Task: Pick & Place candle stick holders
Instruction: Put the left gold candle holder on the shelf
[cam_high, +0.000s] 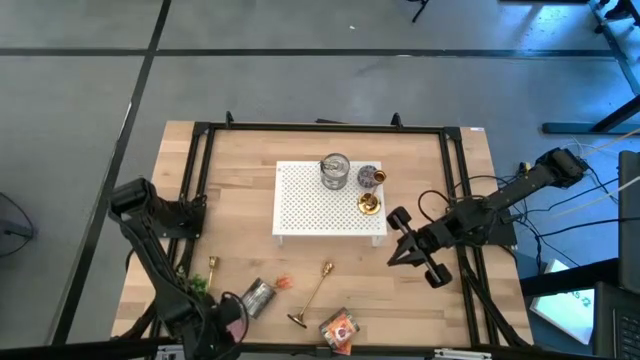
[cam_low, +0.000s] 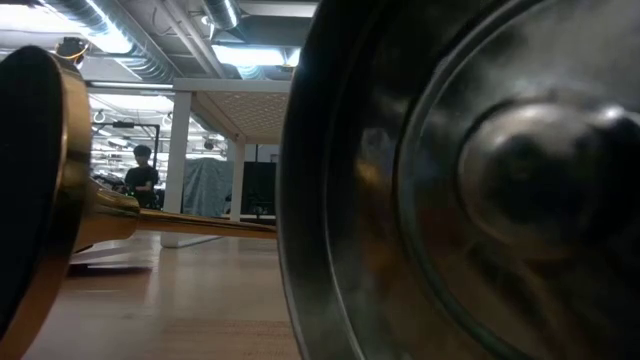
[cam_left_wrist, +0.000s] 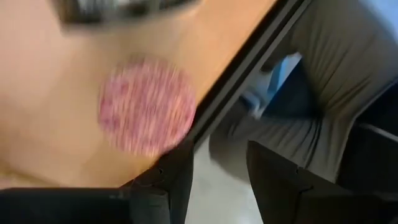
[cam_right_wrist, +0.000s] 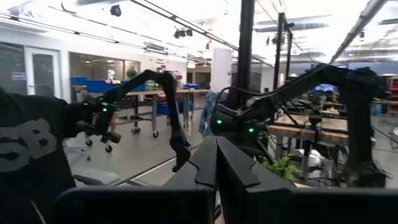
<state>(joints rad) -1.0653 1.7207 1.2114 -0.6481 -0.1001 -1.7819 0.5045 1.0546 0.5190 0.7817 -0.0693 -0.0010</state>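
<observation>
A long gold candle stick holder (cam_high: 313, 295) lies on its side on the wooden table near the front edge; its round base (cam_low: 40, 180) fills the low view's left. A short gold one (cam_high: 213, 265) lies on its side at the front left. Another (cam_high: 370, 204) stands on the white perforated stand (cam_high: 300, 200). My left gripper (cam_high: 232, 322) hovers open at the table's near edge, its fingers (cam_left_wrist: 177, 180) pointing steeply down beside a pink round candle (cam_left_wrist: 147, 106), nothing between them. My right gripper (cam_high: 398, 240) waits shut in the air just right of the stand.
A silver tin (cam_high: 258, 297) lies on the table near my left gripper. A packaged candle (cam_high: 340, 328) lies at the front edge and looms large in the low view. A tin (cam_high: 335, 170) and a purple candle (cam_high: 370, 177) stand on the white stand. A black frame (cam_high: 200, 130) rims the table.
</observation>
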